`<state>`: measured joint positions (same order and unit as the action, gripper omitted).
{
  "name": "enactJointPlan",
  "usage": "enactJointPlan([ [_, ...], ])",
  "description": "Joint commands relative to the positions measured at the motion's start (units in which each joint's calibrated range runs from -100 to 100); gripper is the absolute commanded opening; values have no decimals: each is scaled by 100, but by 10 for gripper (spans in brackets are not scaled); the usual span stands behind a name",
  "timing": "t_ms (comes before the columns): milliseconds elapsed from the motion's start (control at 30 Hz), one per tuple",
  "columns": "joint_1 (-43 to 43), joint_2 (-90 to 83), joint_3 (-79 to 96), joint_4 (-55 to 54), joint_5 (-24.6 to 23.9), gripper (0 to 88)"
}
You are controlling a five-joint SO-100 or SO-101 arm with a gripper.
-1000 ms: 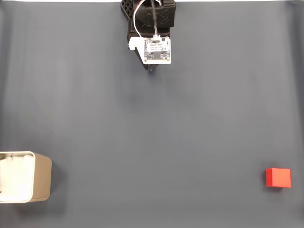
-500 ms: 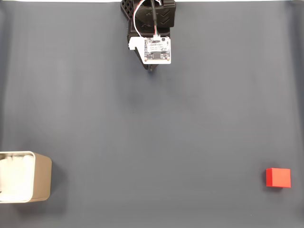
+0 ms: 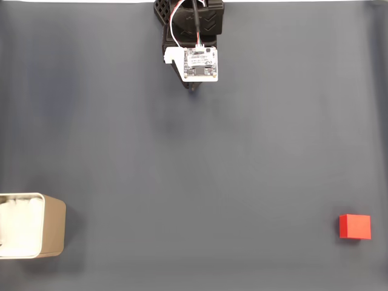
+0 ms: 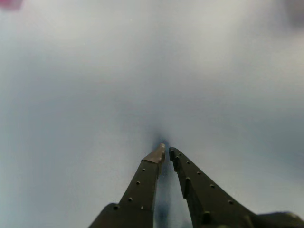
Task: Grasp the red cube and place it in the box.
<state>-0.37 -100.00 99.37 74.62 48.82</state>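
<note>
Box (image 3: 53, 225) cut by left edge (fixed view); wrist-view surface blurred.

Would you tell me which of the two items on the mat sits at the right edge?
The red cube; the box sits at the left edge.

Desk (image 3: 194, 170): flat, covered edge to edge in plain dark blue-grey matte material. Items resting on it, fixed view: one box (image 3: 30, 225), beige with white interior, at the near left edge; one red cube (image 3: 354, 227), near right, well apart from the box.
</note>
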Motion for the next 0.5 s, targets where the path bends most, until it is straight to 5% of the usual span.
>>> enactJointPlan([
  [0, 73, 9, 45, 120, -20, 2],
  [233, 73, 9, 45, -93, -73, 0],
  [467, 44, 355, -585, -2159, -225, 0],
])
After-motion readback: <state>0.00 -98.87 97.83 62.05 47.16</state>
